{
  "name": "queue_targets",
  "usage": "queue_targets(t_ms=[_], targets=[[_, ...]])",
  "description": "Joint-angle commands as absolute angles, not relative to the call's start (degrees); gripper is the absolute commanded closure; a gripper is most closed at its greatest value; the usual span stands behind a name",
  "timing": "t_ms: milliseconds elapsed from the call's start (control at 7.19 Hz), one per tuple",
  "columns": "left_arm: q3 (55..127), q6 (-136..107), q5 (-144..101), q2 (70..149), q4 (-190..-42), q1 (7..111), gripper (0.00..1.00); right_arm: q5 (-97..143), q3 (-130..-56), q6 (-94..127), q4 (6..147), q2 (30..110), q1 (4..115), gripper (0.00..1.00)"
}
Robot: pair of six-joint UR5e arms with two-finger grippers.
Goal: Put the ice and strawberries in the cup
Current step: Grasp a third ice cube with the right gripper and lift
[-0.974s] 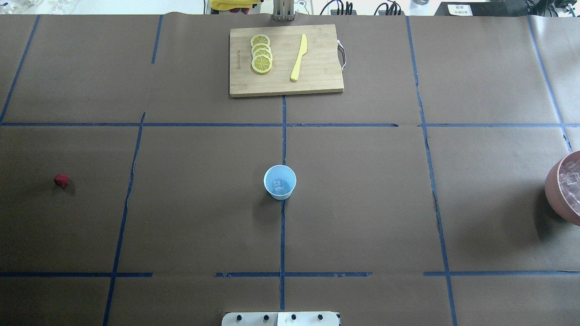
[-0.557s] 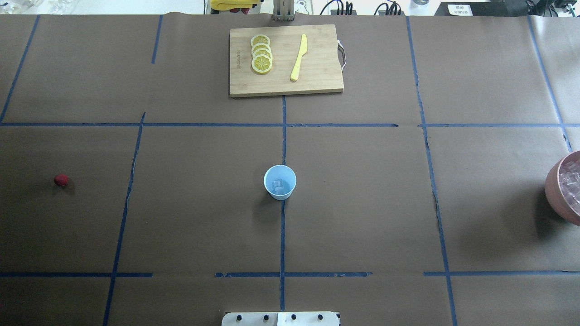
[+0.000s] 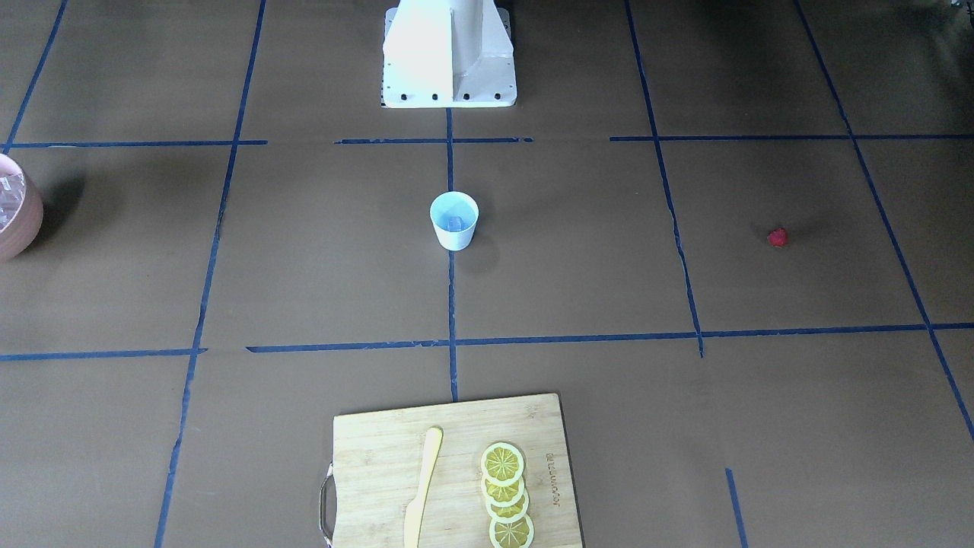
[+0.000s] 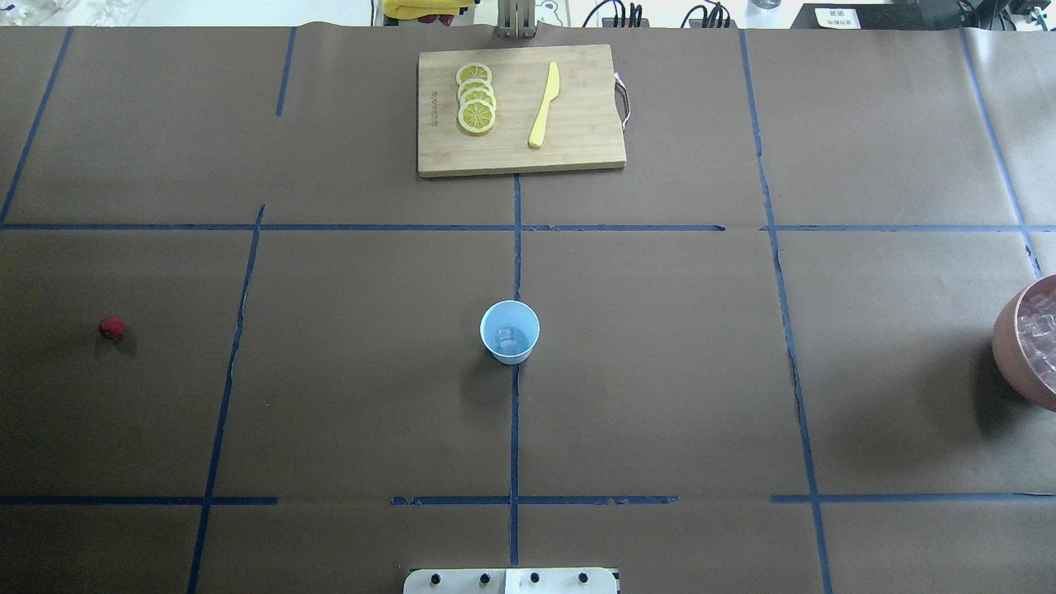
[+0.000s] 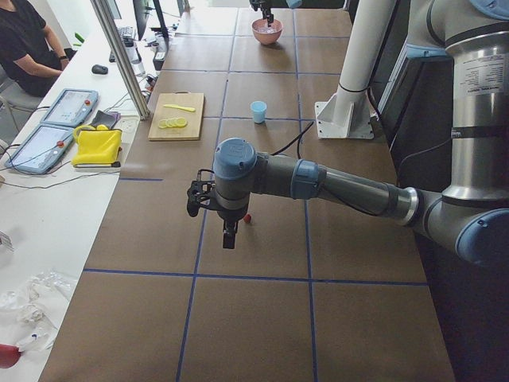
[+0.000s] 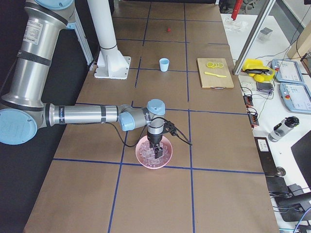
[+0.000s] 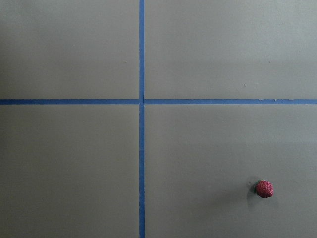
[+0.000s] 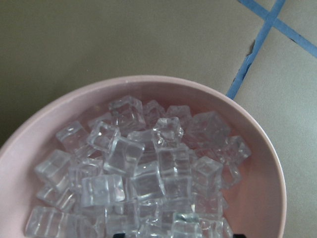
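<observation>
The small white tapered cup with a pale blue inside (image 4: 510,332) is stood at the middle of the brown-papered bench (image 4: 660,396), and one clear ice cube (image 4: 506,337) is seen in it. The small red strawberry (image 4: 111,328) is seen well apart on the bench, the left gripper (image 5: 229,236) hung above and slightly aside. The right gripper (image 6: 156,151) is held over the pink round bowl (image 8: 257,148) heaped with clear ice cubes (image 8: 148,168). Whether either gripper's fingers are spread cannot be told. Ice-fetching is judged to be in hand; a descent and a pinch on a single cube are called for.

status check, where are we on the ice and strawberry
Left gripper hovers by strawberry, right gripper at pink bowl of ice; jaw states unreadable. Cup holds an ice cube, no strawberry. Nothing blocking cup.
</observation>
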State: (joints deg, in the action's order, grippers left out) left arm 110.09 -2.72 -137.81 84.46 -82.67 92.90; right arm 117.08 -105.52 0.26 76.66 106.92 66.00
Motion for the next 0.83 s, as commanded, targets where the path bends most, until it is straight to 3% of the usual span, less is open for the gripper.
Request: queue_targets(t_ms=[0,696], targets=[[110.13,-2.72,-137.81,84.46,-82.71,92.9,0.0,116.98,-104.07,-1.04,76.73,106.88,66.01,0.33],[110.3,-2.64,-137.81,84.46,-82.71,92.9,0.0,116.19,-103.01,-2.64,76.73,106.17,65.83,0.38]])
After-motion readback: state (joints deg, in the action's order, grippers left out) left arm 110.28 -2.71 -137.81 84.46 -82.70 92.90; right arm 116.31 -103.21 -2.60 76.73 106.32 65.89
